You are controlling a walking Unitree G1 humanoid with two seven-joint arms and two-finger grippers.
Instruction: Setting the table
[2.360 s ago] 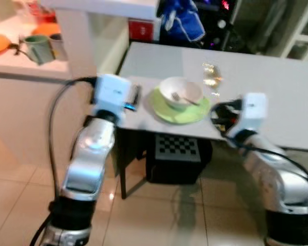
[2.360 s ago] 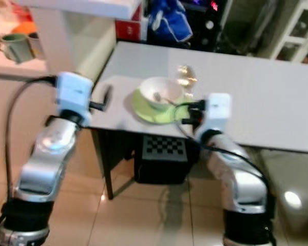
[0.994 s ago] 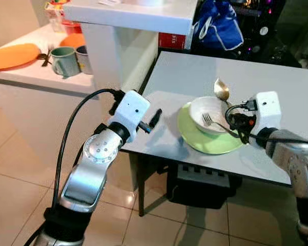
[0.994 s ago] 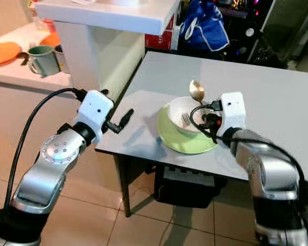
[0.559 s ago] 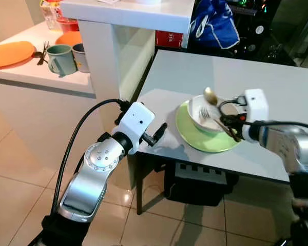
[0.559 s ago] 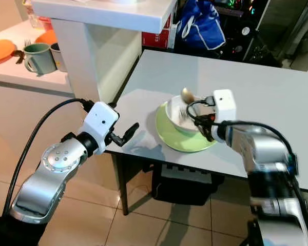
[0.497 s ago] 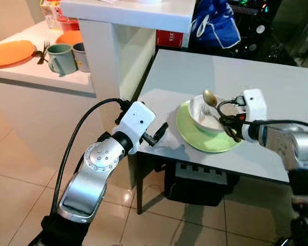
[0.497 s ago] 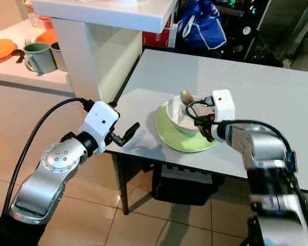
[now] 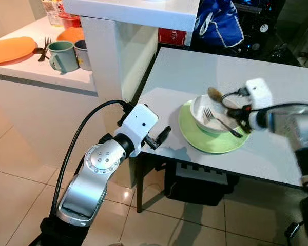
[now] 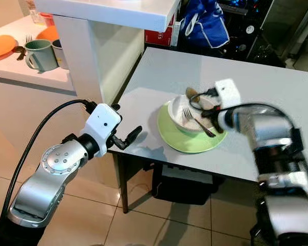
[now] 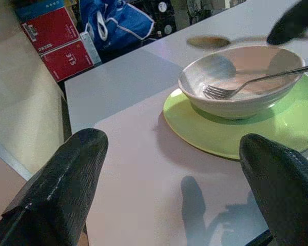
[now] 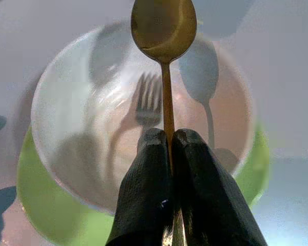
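A white bowl [image 9: 208, 114] sits on a green plate [image 9: 211, 141] near the grey table's front edge [image 9: 185, 159]. A silver fork [image 9: 219, 121] lies in the bowl, its handle over the rim. My right gripper [image 12: 169, 154] is shut on the handle of a gold spoon [image 12: 164, 28], which hangs level just above the bowl's far rim [image 9: 214, 94]. My left gripper [image 9: 163, 137] stands open at the table's front left corner, left of the plate. Its two black fingers [image 11: 66, 179] frame bare table top in the left wrist view, with the bowl beyond them to the right.
A white counter [image 9: 36, 66] on the left carries a green mug [image 9: 59, 55], a grey mug [image 9: 82, 54] and an orange plate [image 9: 10, 48]. A white pillar [image 9: 110, 46] stands by the table's left side. A blue bag [image 9: 220, 25] and a red box [image 9: 172, 37] lie behind it.
The camera shifted slightly. My right gripper moved down and across, bringing the spoon to just above the bowl's far rim. The left gripper moved down and across too.
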